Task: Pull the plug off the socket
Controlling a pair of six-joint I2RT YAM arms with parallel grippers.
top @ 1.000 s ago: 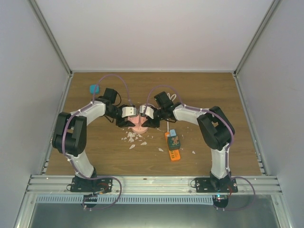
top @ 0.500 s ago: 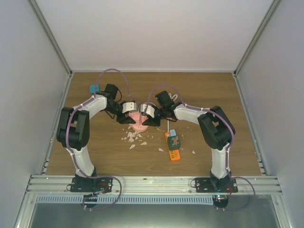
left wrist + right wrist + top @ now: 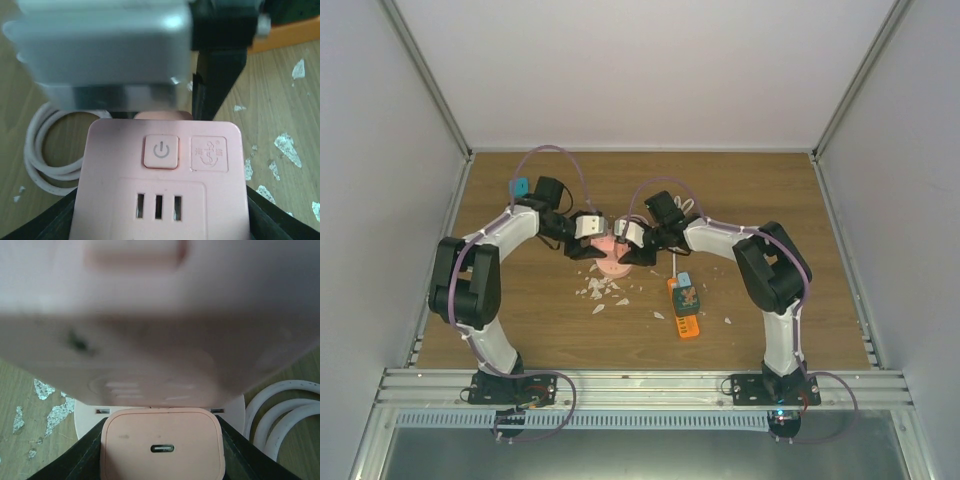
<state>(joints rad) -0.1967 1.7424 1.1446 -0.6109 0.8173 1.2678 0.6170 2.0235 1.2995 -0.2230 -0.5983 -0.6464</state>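
Two grips are set, left claw (image 3: 160, 225) clenched on the plug (image 3: 160, 165), right claw (image 3: 162, 457) on the socket (image 3: 150, 432); a skewed pull could slip either.

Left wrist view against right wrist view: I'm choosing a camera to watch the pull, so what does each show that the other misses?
Only the left wrist view shows the power button and three slots on the pink plastic plug block, plus an orange object behind. Only the right wrist view shows the small pink socket end-on, with its oval port, inside the right gripper. Both share the plug block, the coiled white cable, white flecks and the wooden table.
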